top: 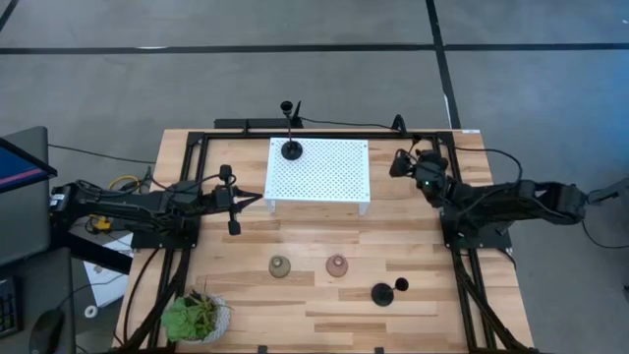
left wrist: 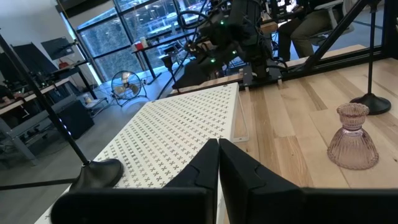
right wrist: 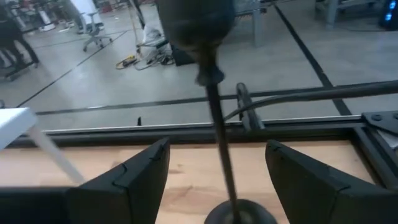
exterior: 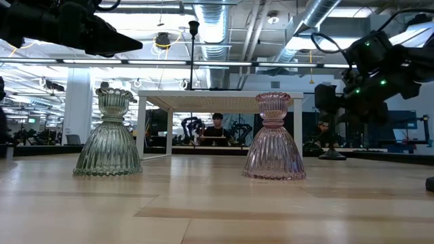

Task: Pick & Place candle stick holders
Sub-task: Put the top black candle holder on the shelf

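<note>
- Right end effector (right wrist: 217,171), fingers spread and released, straddles the thin stem of a slim black holder (right wrist: 219,134) standing at the counter's (top: 413,295) far right corner, not gripping it.
- Left end effector (top: 232,201) is clenched on nothing, just beside the white perforated stand (top: 334,177).
- Three slim black holders: one on the stand (top: 292,149), one at the right end effector, one on the near counter (top: 382,293).
- Two squat holders: olive (top: 280,265) and pink (top: 337,265), side by side.

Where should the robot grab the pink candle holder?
Grab the pink candle holder at its skinny neck, just under the top cup. It stands upright and its ribbed skirt flares wide, so come straight down from above, straddling the neck.
</note>
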You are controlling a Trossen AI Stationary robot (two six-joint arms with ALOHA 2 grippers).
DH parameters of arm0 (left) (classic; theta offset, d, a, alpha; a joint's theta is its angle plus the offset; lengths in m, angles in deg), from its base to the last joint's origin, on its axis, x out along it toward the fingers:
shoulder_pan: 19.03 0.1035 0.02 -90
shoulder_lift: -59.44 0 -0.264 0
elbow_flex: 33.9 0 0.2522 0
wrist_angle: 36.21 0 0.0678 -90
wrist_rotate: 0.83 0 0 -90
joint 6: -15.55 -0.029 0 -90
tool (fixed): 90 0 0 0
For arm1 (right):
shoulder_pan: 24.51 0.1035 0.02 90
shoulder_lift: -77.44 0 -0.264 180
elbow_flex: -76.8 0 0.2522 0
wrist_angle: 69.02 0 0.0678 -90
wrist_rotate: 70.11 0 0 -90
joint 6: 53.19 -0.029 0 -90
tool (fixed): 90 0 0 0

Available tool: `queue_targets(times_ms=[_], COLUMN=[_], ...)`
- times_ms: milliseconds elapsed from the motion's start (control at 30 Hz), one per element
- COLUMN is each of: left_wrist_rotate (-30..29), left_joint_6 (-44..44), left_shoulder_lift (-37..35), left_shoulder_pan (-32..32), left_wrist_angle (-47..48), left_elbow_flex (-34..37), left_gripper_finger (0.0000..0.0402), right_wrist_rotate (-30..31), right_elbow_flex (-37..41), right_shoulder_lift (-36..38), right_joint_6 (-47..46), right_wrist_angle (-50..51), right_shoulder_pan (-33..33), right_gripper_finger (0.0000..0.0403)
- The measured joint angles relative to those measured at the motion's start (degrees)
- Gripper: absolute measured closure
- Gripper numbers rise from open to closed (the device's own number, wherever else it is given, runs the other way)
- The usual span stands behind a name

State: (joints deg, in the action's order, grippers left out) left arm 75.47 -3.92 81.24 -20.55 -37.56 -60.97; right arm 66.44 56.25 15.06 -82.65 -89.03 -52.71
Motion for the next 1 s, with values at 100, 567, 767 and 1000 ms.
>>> queue_targets(times_ms=[100, 567, 767, 1000], left_wrist_rotate=[0.0, 0.0, 0.0, 0.0], left_joint_6=[0.0, 0.0, 0.0, 0.0], left_shoulder_lift=[0.0, 0.0, 0.0, 0.0], left_shoulder_pan=[0.0, 0.0, 0.0, 0.0], left_wrist_angle=[0.0, 0.0, 0.0, 0.0], left_elbow_flex=[0.0, 0.0, 0.0, 0.0], left_gripper_finger=[0.0389, 0.0389, 0.0389, 0.0389], right_wrist_rotate=[-0.1, -1.2, -1.2, -1.1], right_elbow_flex=[0.0, -0.9, -2.3, -2.5], right_shoulder_lift=[-1.0, -7.9, -10.7, -11.6], right_joint_6=[0.0, 3.1, 3.1, 3.1], right_wrist_angle=[-1.1, -10.5, -10.5, -10.1], right_shoulder_pan=[-1.4, -2.4, -3.8, -3.9], right_gripper_finger=[0.0148, 0.0188, 0.0258, 0.0344])
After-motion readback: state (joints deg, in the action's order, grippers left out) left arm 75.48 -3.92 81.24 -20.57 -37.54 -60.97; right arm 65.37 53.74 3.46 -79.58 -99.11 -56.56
